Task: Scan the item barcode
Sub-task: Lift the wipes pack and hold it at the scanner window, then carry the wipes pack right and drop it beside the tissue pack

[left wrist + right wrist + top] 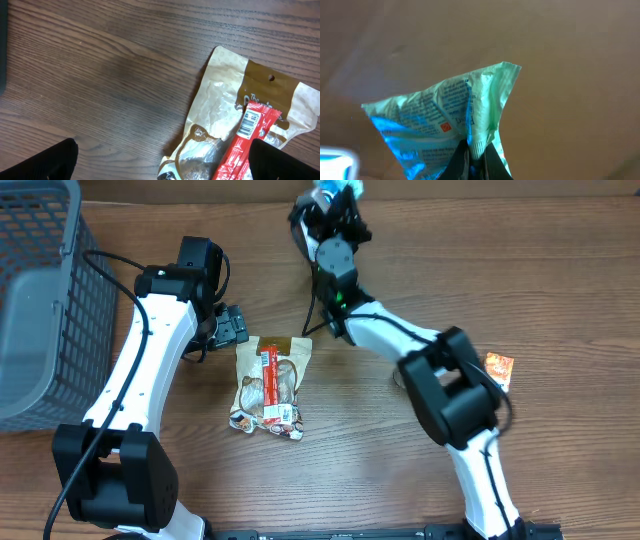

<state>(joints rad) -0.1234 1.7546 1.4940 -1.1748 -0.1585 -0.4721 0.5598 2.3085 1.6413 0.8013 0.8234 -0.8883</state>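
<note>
Packet point(435, 115) of crinkly blue-green film in right pincer point(472, 150)

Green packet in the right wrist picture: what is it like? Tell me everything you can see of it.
The green packet looks like a thin, crinkly film pouch, pale green with a bright blue patch, small dark print and a little red square mark. It is crumpled and folded, with one corner pointing up. The right arm's jaws, shut, pinch its lower edge and hold it up in the air. Nothing else touches it. No barcode shows on this side.
</note>
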